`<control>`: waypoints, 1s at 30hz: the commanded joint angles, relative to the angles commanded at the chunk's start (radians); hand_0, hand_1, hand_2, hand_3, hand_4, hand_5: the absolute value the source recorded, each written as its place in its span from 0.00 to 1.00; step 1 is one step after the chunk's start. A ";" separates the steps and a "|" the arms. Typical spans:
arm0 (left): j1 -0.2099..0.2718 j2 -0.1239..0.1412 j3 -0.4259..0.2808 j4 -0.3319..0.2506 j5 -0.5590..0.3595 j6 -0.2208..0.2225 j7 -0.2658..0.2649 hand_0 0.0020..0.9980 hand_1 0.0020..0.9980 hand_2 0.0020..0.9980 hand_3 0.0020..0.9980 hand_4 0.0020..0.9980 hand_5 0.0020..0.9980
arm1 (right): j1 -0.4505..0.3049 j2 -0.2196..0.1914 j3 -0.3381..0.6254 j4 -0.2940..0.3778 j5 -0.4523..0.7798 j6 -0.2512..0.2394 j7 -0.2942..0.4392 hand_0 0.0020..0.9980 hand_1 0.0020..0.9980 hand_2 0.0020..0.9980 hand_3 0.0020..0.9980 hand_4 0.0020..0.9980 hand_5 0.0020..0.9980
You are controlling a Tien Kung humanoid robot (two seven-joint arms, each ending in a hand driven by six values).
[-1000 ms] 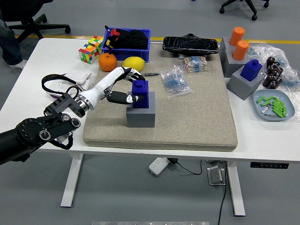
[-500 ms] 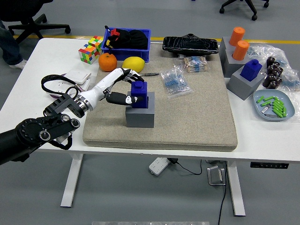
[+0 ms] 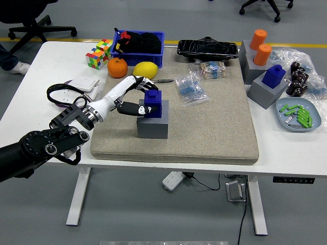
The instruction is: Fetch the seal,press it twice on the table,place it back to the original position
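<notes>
A blue seal sits in the top of a grey block holder on the beige mat, left of centre. My left hand reaches in from the left. Its white and black fingers curl over the seal's top and its thumb presses the seal's left side, so it grips the seal. The seal's base is still in the holder. My right arm is out of view.
A second blue seal in a grey holder, orange cylinders and a tray of green parts stand at the right. An orange, lemon, blue bin, Rubik's cube, pen and parts bags lie behind.
My left hand has eased open a little on the seal and nudged it slightly right. The holder has barely shifted. A person's leg at the top left has moved a little.
</notes>
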 joint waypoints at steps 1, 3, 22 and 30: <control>0.000 0.001 0.000 0.000 0.001 -0.001 0.001 0.64 0.50 0.46 0.58 0.66 0.00 | 0.000 0.000 0.000 0.000 0.000 0.000 0.000 0.74 0.68 0.65 0.62 0.72 0.51; -0.001 0.002 -0.001 0.000 0.000 -0.002 0.002 0.64 0.50 0.46 0.58 0.66 0.00 | 0.000 -0.001 -0.001 0.000 0.000 0.000 0.000 0.74 0.68 0.65 0.62 0.72 0.51; 0.003 0.000 -0.005 0.003 -0.008 -0.020 0.017 0.75 0.75 0.72 0.76 0.97 0.00 | 0.000 0.001 0.000 0.000 0.002 0.000 0.000 0.74 0.68 0.65 0.62 0.72 0.51; 0.003 0.001 -0.007 0.009 -0.033 -0.042 0.000 0.85 0.90 0.92 0.95 1.00 0.20 | 0.002 0.001 -0.001 0.000 0.003 0.000 0.001 0.74 0.68 0.65 0.62 0.72 0.51</control>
